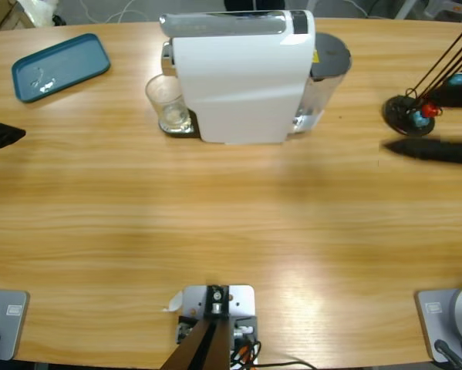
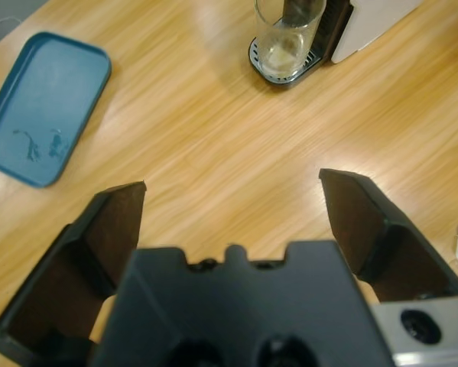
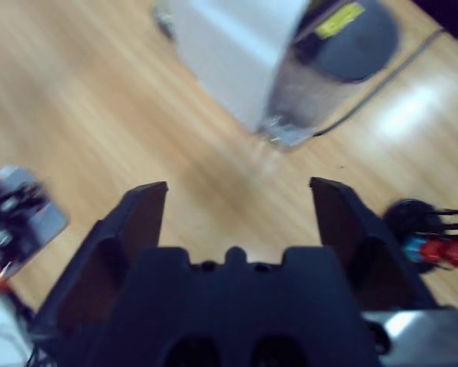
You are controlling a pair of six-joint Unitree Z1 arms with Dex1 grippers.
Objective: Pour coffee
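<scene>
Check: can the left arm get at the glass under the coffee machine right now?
Probably yes. The left gripper has its jaws open with bare table between it and the glass. The blue tray lies off to one side. The coffee machine stands close against the glass's far side, so room there is tight.

machine top cut off, capsules blurred

The high view looks down at a slant on the wooden tabletop from above. The left wrist view looks along its end effector toward the teal tray and glass tumbler. The right wrist view faces the white coffee machine and capsule stand. The high view shares all of these.
</scene>
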